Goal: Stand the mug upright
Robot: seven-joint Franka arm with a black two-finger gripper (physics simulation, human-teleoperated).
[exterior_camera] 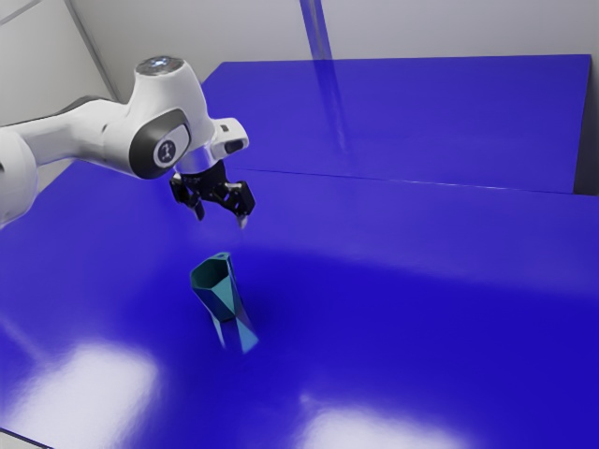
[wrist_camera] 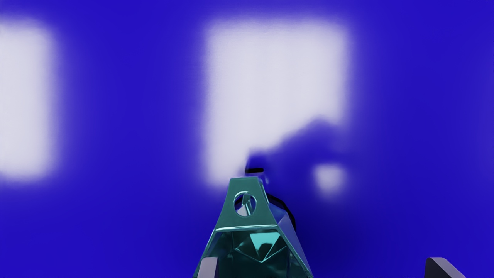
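The teal mug (exterior_camera: 214, 292) stands mouth up on the blue counter (exterior_camera: 402, 299), well in from its edges, toward the exterior view's left. Above it hang the black fingers (exterior_camera: 245, 206), spread wide, with nothing gripped between them.

From high and well back, the exterior view slants down at the teal faceted mug (exterior_camera: 219, 297) — the wrist view, much nearer, faces down above it; both share the mug and surrounding glossy blue tabletop (exterior_camera: 421, 327).
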